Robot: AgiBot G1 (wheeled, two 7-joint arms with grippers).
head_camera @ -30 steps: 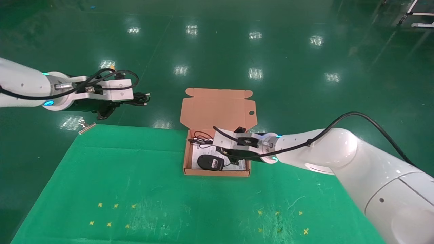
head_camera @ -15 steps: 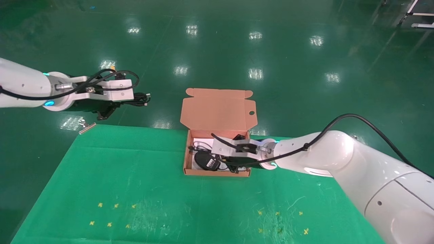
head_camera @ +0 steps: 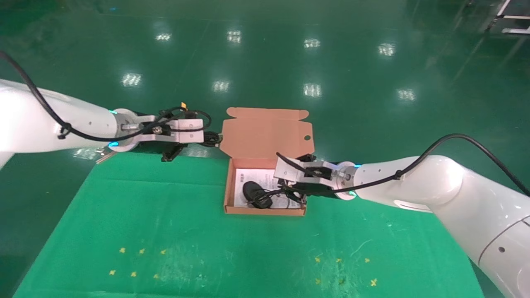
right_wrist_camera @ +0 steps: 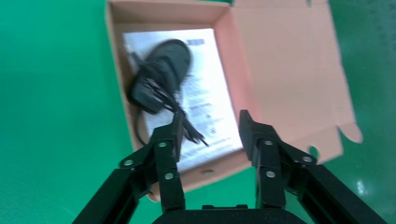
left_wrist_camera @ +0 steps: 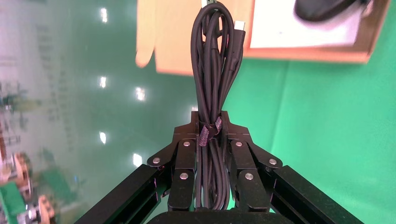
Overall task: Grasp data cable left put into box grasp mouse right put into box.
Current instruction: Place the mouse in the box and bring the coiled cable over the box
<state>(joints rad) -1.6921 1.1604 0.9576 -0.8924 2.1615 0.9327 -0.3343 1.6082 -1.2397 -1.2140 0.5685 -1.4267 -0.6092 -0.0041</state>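
The salmon-orange box [head_camera: 229, 188] stands open at the green mat's far edge, its lid flap [head_camera: 267, 132] raised behind it. The black mouse [head_camera: 255, 193] lies inside on the white leaflet, its thin cord tangled beside it; it also shows in the right wrist view [right_wrist_camera: 163, 63]. My right gripper [head_camera: 295, 194] is open and empty over the box's right end [right_wrist_camera: 210, 123]. My left gripper [head_camera: 209, 138] is shut on the black data cable bundle [left_wrist_camera: 213, 79], held in the air just left of the lid flap, with its plug [left_wrist_camera: 238, 28] toward the box.
The green mat [head_camera: 165, 231] covers the table; small yellow cross marks [head_camera: 136, 260] lie near its front. A small silver bracket [head_camera: 105, 155] sits at the mat's far left corner. Shiny green floor lies beyond.
My left arm has carried the cable bundle right, up to the box's lid. My right gripper has let go of the mouse, which lies in the box, and drawn back to the right.
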